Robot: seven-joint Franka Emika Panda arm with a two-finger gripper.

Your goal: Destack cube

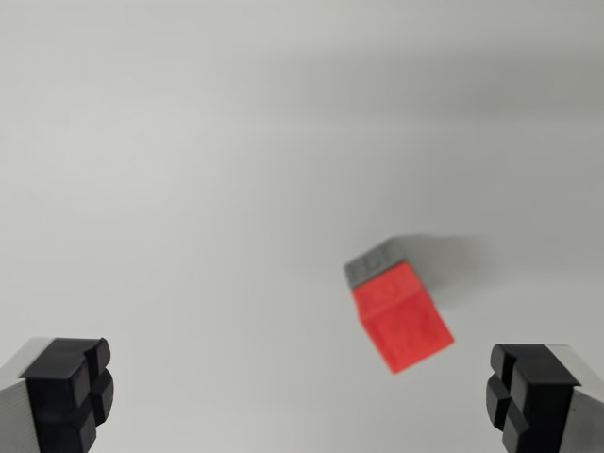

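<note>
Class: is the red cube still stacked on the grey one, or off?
Still stacked: the red cube sits directly against the grey cube, no gap.

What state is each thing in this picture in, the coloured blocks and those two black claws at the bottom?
red cube: stacked on the grey one, tilted in this view, not held.
grey cube: under the red cube, only a strip of it showing, resting on the white surface.
gripper: open, jaws wide apart, empty, with the stack lying between and beyond them, nearer the wrist view's right finger.
</note>
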